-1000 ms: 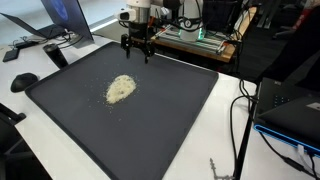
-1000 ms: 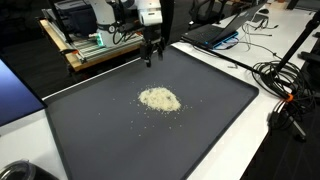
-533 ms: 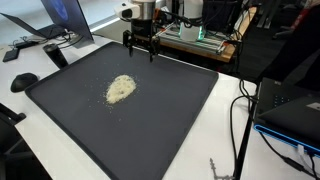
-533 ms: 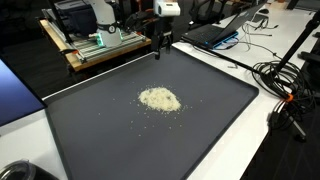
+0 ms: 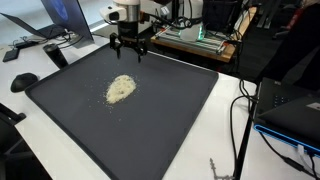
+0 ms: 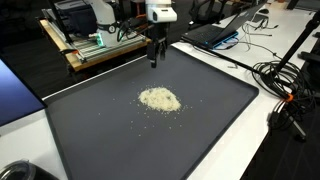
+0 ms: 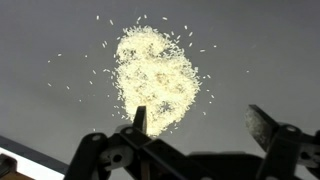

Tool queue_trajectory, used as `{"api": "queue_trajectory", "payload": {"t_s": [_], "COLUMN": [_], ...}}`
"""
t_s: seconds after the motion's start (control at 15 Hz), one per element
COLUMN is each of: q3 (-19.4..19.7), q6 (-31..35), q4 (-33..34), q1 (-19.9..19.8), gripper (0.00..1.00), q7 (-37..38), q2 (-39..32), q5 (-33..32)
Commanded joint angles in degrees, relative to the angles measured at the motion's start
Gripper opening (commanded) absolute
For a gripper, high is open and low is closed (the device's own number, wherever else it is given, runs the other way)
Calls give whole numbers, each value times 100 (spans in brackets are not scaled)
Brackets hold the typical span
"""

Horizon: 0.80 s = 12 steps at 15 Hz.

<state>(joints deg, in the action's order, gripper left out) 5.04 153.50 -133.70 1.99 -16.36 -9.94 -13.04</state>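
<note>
Currently the black two-finger gripper point(image 5: 129, 55) hangs empty, jaws spread, above the far edge of the dark grey rectangular mat point(image 5: 175, 115). Seemingly an approach: the pale heap of loose grains point(image 5: 120, 88) lies near the mat's middle, so reaching it calls for travel inward and down.

A dark mat point(image 5: 175, 115) covers most of the white desk point(image 5: 200, 148). Off one corner of the mat lies a black mouse point(image 5: 24, 81), with an open laptop point(image 5: 70, 18) behind it, its screen lit blue. Beyond the mat's far edge stands a wooden board point(image 5: 195, 43) carrying electronics with a green glow. Black cables point(image 6: 283, 85) loop over the desk beside the mat, near another laptop point(image 6: 215, 33).
</note>
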Motion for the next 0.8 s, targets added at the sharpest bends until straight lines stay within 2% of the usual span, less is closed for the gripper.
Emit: {"api": "queue_trajectory", "payload": {"t_s": [0.0, 0.2, 0.47, 0.73], "q3": [-176, -417, -695, -742], "q6": [604, 1039, 933, 832], "q4": [232, 360, 688, 1005], "q1": [-412, -735, -1042, -1105], "gripper": [100, 100, 100, 100], "q7": [-616, -1201, -1598, -1819], "q2": [-503, -868, -1286, -1635], "q5": [76, 181, 97, -57]}}
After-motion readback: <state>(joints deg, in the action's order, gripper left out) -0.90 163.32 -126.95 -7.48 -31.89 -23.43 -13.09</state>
